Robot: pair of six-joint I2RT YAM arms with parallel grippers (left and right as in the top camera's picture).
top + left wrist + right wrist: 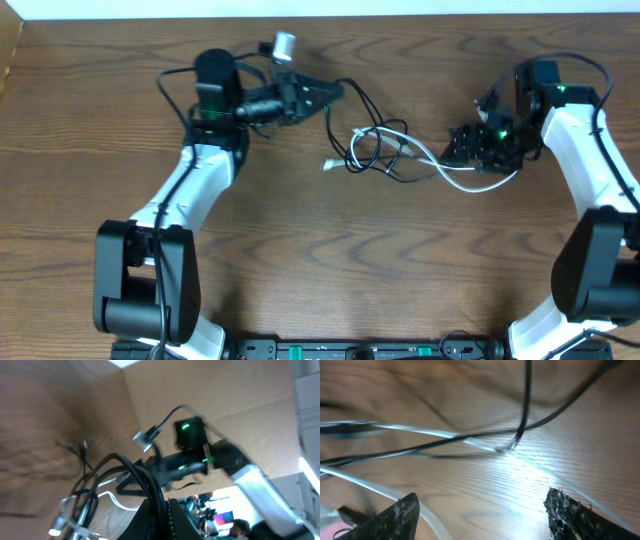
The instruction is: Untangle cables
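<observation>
Cables (383,150) lie tangled — their bundle stretched left to right.

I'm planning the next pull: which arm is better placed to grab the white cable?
Right. Its open gripper hovers right at the white cable, fingers straddling it. The left gripper is farther off and looks shut on the black cable.

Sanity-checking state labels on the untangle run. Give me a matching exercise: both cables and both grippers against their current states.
1. thin black cable
2. thin white cable
3. left gripper
4. right gripper

a. fingers spread open
b. lying loose, not held
c. closed on a cord
d. gripped at one end

Pairs: 1-d, 2-b, 3-c, 4-a
</observation>
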